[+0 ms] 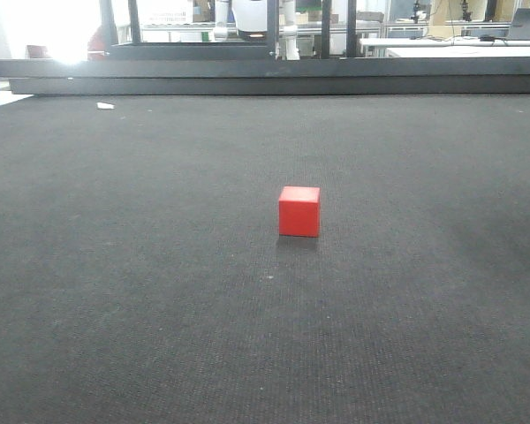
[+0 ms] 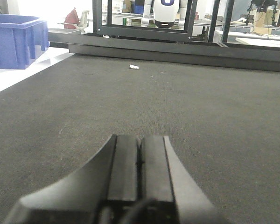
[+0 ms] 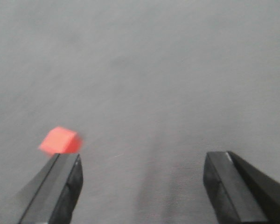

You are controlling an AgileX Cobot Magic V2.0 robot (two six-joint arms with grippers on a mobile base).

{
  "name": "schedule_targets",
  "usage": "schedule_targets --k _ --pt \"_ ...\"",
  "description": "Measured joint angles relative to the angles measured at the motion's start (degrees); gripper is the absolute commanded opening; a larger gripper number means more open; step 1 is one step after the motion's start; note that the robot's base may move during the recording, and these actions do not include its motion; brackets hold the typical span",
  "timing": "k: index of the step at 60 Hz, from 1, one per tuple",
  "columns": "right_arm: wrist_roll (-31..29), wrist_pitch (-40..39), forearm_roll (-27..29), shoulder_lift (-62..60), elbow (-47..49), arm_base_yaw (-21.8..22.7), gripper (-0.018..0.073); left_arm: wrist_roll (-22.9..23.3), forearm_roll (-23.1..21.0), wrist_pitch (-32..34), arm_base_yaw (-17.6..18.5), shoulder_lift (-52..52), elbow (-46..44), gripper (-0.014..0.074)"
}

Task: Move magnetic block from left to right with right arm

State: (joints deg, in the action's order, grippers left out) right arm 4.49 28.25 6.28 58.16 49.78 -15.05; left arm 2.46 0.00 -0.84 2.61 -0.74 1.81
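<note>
- The magnetic block (image 1: 299,211) rests on the table mat (image 1: 159,309), near the middle of the front view and slightly right of centre, well apart from every edge.
- A small scrap (image 1: 105,106) lies on the mat at the far left, just before the far edge.
- A low rail (image 1: 265,78) runs left to right along the mat's far edge, and an upright frame (image 1: 274,31) stands behind it.
- A crate (image 2: 14,39) stands off the mat, beyond its far left corner.
- The left gripper (image 2: 140,140) sits low over the near mat, fingers pressed together, pointing toward the rail.
- The right gripper (image 3: 143,159) is above the mat with its fingers spread wide. The block lies just past the left-hand fingertip, not between the fingers.
</note>
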Motion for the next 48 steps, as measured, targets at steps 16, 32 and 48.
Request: schedule_targets --k 16,32,48 --pt "14.5 9.73 -3.66 20.0 17.92 -11.6 0.0634 0.0 0.0 0.0 0.0 0.0 0.0 -0.0116" --pt "33.26 21.66 -12.57 39.02 34.87 -19.32 0.0634 0.0 0.0 0.0 0.0 0.0 0.0 -0.0116" --pt "42.01 29.06 -15.29 49.59 43.56 -20.91 0.0632 0.0 0.0 0.0 0.0 0.0 0.0 -0.0116"
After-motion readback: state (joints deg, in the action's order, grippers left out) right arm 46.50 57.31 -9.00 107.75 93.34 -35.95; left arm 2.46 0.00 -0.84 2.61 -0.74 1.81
